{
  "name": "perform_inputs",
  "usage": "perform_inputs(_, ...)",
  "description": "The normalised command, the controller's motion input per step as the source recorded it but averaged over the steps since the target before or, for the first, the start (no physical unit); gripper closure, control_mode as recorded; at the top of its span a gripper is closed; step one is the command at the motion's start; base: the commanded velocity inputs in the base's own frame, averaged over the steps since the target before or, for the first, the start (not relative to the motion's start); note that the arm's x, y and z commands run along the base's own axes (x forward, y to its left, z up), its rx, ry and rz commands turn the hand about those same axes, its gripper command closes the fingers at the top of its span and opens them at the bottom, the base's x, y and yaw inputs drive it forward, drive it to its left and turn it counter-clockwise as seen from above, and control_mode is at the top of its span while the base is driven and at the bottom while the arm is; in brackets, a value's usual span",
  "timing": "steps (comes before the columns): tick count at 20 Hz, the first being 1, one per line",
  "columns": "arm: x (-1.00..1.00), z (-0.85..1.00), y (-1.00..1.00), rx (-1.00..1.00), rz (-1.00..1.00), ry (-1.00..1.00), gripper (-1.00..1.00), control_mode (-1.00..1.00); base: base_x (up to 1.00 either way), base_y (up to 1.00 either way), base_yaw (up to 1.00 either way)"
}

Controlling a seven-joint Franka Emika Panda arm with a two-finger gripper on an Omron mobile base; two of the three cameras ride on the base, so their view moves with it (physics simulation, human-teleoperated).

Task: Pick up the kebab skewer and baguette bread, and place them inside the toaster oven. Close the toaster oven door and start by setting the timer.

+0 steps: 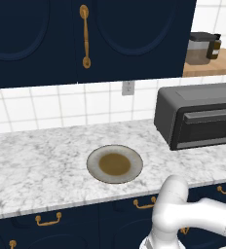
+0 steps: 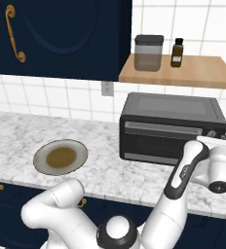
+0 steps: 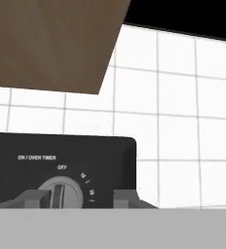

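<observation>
Timer knob = thing in hand for this step, judging by door shut and gripper at the dial. Sits on the right-end control panel of the toaster oven, under small white lettering reading oven timer, OFF mark just above it, tick numbers curving away to the right.

Handling, as a judgement: small, rigid, round dial, likely smooth and a bit slippery at the rim. Light to turn but sprung, so probably needs a firm pinch. Not fragile. Best taken across the raised centre ridge or across opposite sides of the rim, then rotated clockwise toward the numbers. Off-centre pinch likely to slide off.

Look: grey disc, darker upright ridge down the middle, ridge roughly at OFF. Black glossy panel around it with a rounded top corner. Part of a second control at the far left edge of the hand view, too cropped to name.

Gripper: partly open, holding nothing. Fingertips straddling the dial, left one at or touching the knob's edge, right one apart from it with a clear gap. Not centred; knob closer to the left finger.

Toaster oven door: closed, flush with the front, bar handle across the top, dark window. Oven on the marble counter against the tiled wall, below the wooden shelf. Plate with a brown centre on the counter, well apart to the oven's left.
</observation>
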Motion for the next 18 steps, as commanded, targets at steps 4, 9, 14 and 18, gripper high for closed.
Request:
perform_inputs(4,0.15,0.06,0.29,-0.1,-0.03,-0.08,1.0,-1.0,0.0,0.0,0.0)
perform_inputs(9,0.25,0.11,0.29,-0.16,-0.04,-0.06,1.0,-1.0,0.0,0.0,0.0)
perform_inputs(14,0.27,0.1,0.23,-0.19,-0.05,0.0,1.0,-1.0,0.0,0.0,0.0)
perform_inputs(18,0.39,0.07,0.13,-0.19,-0.12,0.0,1.0,-1.0,0.0,0.0,0.0)
